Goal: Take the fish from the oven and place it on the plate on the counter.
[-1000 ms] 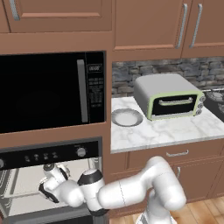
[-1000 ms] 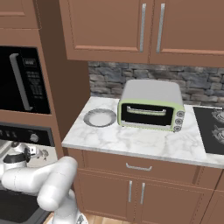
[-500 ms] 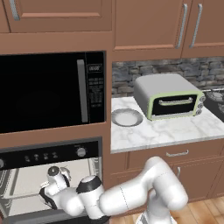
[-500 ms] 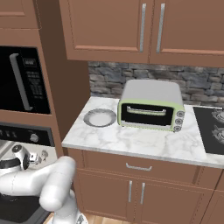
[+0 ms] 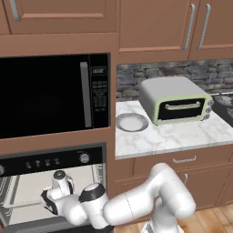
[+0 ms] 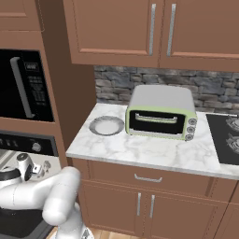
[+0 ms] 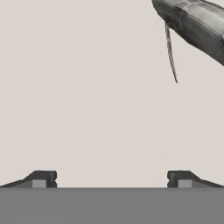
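Observation:
The oven [image 5: 50, 160] sits low on the left under the microwave, its door open and its cream tray [image 7: 87, 96] showing inside. The fish [image 7: 194, 24], dark grey and glossy with a thin fin, lies on that tray at the hand view's upper right. My gripper [image 7: 111, 179] is open and hovers above bare tray, with the fish ahead and off to the right, untouched. My hand [image 5: 52, 200] reaches into the oven cavity below the control strip. The plate [image 5: 132, 122] rests on the counter [image 5: 173, 136] at its left end.
A black microwave [image 5: 50, 95] hangs above the oven. A pale-green toaster oven [image 5: 175, 101] stands on the counter right of the plate [image 6: 106, 126]. A stove top [image 6: 226, 137] lies at the far right. Oven rack rails [image 5: 9, 195] line the cavity's left side.
The arm has sunk a little lower into the oven opening. Plate and toaster oven have not moved.

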Robot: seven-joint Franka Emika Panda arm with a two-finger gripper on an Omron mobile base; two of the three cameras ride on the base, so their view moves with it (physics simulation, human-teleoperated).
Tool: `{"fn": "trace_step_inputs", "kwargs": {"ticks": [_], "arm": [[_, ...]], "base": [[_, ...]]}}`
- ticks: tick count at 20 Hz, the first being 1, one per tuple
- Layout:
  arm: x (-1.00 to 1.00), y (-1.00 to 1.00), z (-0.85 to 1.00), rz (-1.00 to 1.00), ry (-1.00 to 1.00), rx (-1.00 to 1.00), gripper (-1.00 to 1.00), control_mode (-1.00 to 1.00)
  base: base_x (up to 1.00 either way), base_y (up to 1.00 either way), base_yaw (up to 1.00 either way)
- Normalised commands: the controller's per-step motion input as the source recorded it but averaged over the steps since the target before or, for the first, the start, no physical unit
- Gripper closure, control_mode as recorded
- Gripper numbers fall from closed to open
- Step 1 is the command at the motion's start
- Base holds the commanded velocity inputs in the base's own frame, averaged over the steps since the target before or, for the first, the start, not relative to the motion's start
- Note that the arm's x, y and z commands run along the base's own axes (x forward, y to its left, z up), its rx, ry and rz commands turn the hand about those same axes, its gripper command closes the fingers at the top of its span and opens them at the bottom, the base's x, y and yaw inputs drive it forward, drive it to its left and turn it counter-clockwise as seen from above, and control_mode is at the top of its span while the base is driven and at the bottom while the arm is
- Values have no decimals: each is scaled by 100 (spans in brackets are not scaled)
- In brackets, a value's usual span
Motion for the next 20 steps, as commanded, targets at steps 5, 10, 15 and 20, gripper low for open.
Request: {"fn": "trace_step_inputs", "kwargs": {"ticks": [5,10,15,20], "arm": [[-94,0,-96,-12,0,0,-100,-100],[-100,-1,-95,-10,0,0,-100,-100],[-100,-12,-92,-7,-1,0,-100,-100],[-100,-18,-90,-6,0,0,-100,-100]], "base": [[0,0,0],[0,0,0],[0,0,0],[0,0,0]]}}
